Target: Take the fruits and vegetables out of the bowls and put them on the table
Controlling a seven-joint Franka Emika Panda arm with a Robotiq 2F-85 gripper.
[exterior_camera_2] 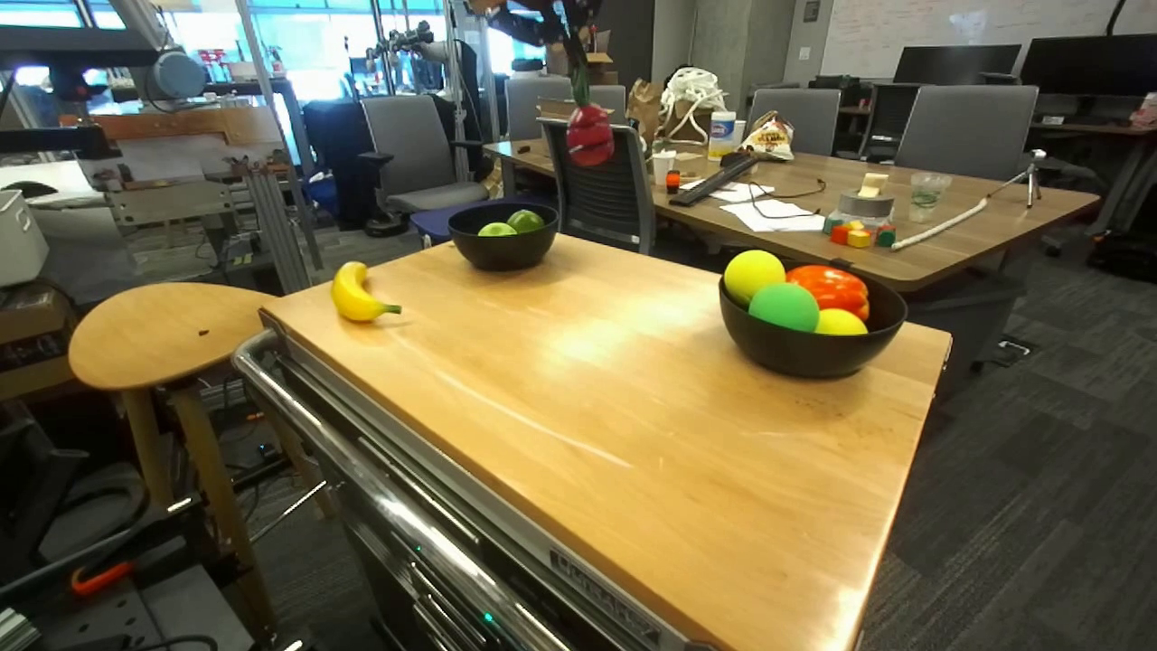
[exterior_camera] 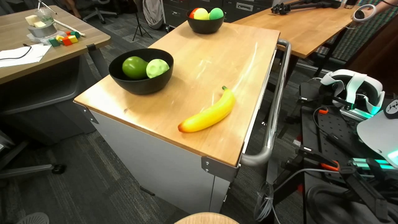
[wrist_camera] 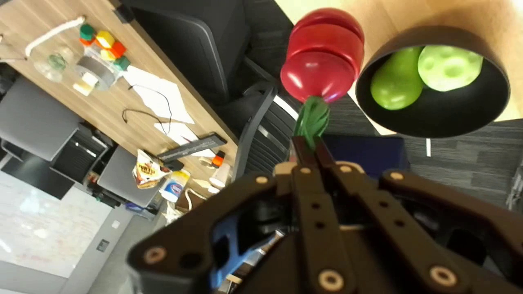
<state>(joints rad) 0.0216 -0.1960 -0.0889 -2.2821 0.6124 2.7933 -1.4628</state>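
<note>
In the wrist view my gripper is shut on the green top of a red vegetable, which dangles in the air. An exterior view shows that red vegetable above and behind the bowl with two green fruits. In the wrist view this bowl lies to the right of the red vegetable, with a green fruit and a paler one inside. Another bowl holds a red-orange pepper, a green ball and yellow fruits. A banana lies on the table.
Along one table side runs a metal bar handle. A cluttered desk with blocks, tape and papers stands beyond the table, with a chair between them. A round wooden stool stands near the banana's end.
</note>
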